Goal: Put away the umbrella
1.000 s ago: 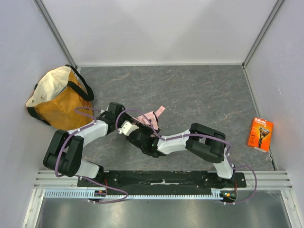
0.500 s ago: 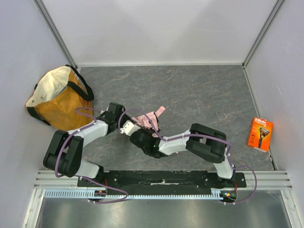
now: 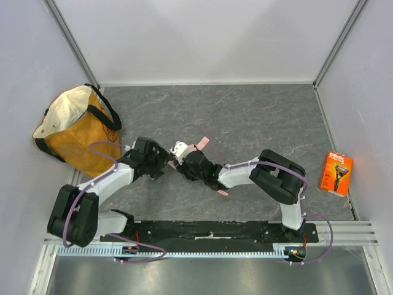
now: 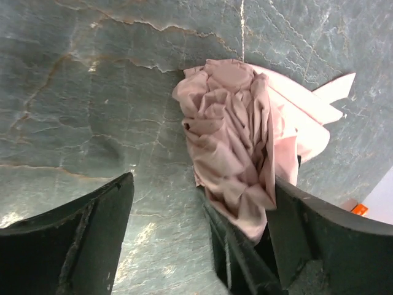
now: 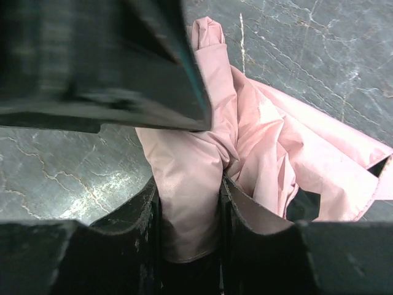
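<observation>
Grips a bunched fold of the pale pink umbrella (image 5: 245, 141) in the right hand (image 5: 187, 212), fingers (image 5: 110, 246) narrow around the fabric. Holds the left hand (image 4: 202, 190) spread wide, crumpled canopy between its fingers and nearer the right one. Rests the umbrella on the grey counter (image 3: 258, 117), right of the orange-and-cream tote bag (image 3: 70, 132).

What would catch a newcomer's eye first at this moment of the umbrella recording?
Both arms meet mid-table over a crumpled pale pink umbrella. The right gripper pinches its fabric, while the left gripper stands open with a finger on either side of it. An orange-and-cream tote bag sits by the left wall, and an orange box lies by the right wall.
</observation>
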`<state>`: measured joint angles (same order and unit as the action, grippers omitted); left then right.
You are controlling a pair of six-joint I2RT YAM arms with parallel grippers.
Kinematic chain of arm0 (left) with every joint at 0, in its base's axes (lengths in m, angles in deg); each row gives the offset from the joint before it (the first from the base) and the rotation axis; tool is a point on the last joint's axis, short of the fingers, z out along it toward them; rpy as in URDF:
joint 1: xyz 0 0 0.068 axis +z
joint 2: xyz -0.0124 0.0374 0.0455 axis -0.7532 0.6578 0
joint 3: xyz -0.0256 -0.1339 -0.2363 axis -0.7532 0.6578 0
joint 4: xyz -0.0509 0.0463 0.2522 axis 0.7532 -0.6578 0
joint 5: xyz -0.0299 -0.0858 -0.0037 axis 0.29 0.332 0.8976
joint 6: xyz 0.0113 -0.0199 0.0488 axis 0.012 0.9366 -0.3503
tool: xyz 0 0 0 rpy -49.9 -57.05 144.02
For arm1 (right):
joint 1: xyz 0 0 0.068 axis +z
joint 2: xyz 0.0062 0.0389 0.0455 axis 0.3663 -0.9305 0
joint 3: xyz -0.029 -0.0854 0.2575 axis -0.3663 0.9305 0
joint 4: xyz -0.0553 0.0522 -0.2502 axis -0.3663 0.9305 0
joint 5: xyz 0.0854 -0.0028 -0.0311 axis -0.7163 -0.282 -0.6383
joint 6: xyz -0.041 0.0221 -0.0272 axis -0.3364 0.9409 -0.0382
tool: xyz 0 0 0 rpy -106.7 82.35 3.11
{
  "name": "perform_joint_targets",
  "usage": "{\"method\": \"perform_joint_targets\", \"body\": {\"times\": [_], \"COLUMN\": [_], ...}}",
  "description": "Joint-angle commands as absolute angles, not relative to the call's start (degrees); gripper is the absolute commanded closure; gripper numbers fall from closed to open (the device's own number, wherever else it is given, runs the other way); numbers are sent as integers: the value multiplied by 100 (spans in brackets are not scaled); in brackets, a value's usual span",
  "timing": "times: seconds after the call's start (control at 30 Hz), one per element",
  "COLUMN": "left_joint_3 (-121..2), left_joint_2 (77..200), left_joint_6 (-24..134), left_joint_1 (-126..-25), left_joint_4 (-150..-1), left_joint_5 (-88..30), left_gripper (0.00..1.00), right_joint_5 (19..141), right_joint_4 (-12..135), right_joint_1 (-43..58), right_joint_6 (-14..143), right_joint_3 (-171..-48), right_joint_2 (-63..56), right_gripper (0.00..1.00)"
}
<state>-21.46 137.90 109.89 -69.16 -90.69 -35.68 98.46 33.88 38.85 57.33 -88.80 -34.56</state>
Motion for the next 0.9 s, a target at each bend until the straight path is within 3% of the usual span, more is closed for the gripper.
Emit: {"method": "perform_joint_targets", "body": {"times": [0.0, 0.43, 0.63, 0.87], "left_joint_3": [-1775, -817, -387, -104], "left_joint_2": [13148, 11451, 11749, 12284], "left_joint_6": [10432, 9869, 10088, 10888], "left_joint_1": [-6654, -6108, -6108, -6178], "left_joint_4": [-9278, -7881, -6870, -6008], "left_joint_5": [-3370, -2517, -1954, -2260], "left_gripper": [9, 6, 6, 6], "right_joint_5": [8515, 6924, 5861, 4902], "right_joint_4": [4796, 4797, 4762, 4560], "right_joint_1": [3494, 2923, 2528, 2105], "right_joint_6": [6536, 7177, 7476, 7757], "right_joint_3": [-8293, -8354, -8486, -8609], "right_joint_2": [-4210, -4834, -5115, -5502], "right_gripper": [100, 100, 100, 100]}}
